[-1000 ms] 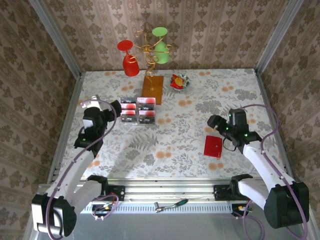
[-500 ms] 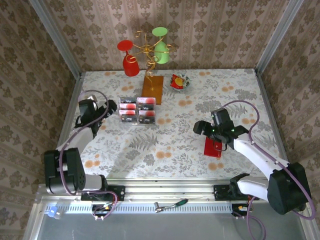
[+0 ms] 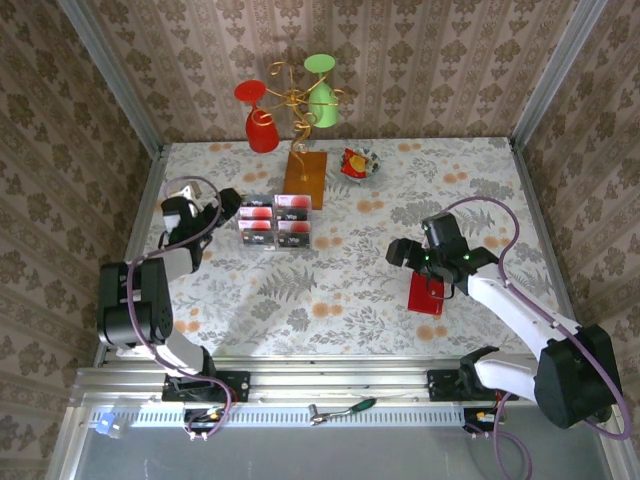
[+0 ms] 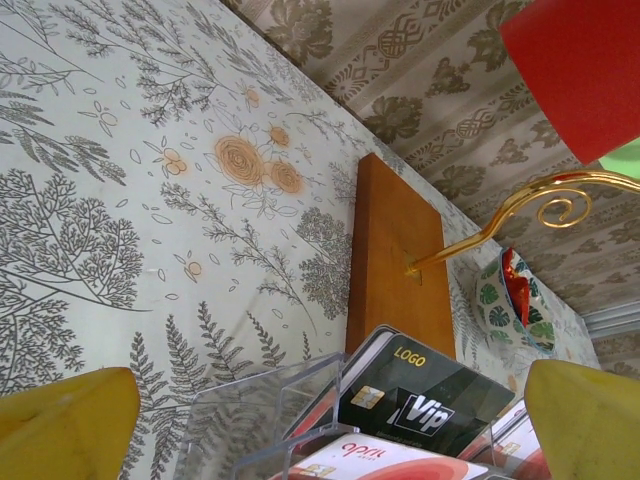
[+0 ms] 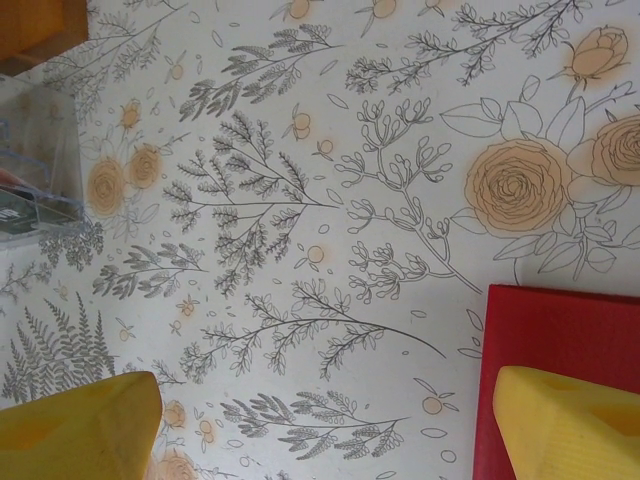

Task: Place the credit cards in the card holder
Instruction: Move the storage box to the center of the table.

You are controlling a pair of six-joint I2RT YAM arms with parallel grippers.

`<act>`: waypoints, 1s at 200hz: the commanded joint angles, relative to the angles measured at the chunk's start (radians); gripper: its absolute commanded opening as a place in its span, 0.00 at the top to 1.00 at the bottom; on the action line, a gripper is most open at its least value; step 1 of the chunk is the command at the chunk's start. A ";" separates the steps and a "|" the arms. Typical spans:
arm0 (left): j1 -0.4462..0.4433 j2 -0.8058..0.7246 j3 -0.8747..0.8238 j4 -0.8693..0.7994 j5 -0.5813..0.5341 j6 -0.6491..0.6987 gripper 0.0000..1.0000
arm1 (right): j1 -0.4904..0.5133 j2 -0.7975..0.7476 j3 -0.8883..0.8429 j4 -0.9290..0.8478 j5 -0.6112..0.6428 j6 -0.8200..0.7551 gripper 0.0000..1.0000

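1. Overhead, shows the credit cards [image 3: 292, 207] standing two by two in a clear stand [image 4: 250, 400] at the far left of the table [image 3: 350, 300], just beside the left gripper [image 3: 226, 204] and on its right.
2. Puts the card holder [image 3: 425, 298] well apart from them, flat at the near right. Lies with its long axis roughly near to far, just below the right gripper [image 3: 398, 254].
3. Makes the left arm plainly the nearer to the cards and the right arm the nearer to the holder. Calls, on that judgement, for a short reach straight ahead by the left.
4. From the left wrist, catches the yellow fingertips [image 4: 65, 425] spread wide and gripping nothing, with the cards' upper edges dead ahead between them. Sets the wooden slab [image 4: 395, 250] close behind the stand.
5. From the right wrist, finds the fingers [image 5: 570, 420] likewise parted and empty, one tip over the red holder's corner. Gives no way to judge whether tip and holder touch.
6. Cuts off the cards' lower parts at the bottom edge of the left wrist view and muddles them behind the stand's clear walls. Hides a strip of the holder's far edge under the right arm overhead. Leaves the holder's open side impossible to make out.
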 commanded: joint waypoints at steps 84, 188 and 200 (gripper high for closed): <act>-0.106 0.100 -0.053 0.161 -0.016 -0.029 0.00 | 0.008 0.009 0.067 -0.055 0.003 -0.032 0.12; -0.336 0.098 -0.066 0.239 -0.159 -0.050 0.00 | 0.010 0.085 0.089 -0.014 -0.071 -0.056 0.12; -0.373 0.112 -0.051 0.247 -0.182 -0.057 0.00 | 0.011 0.097 0.096 -0.011 -0.074 -0.057 0.12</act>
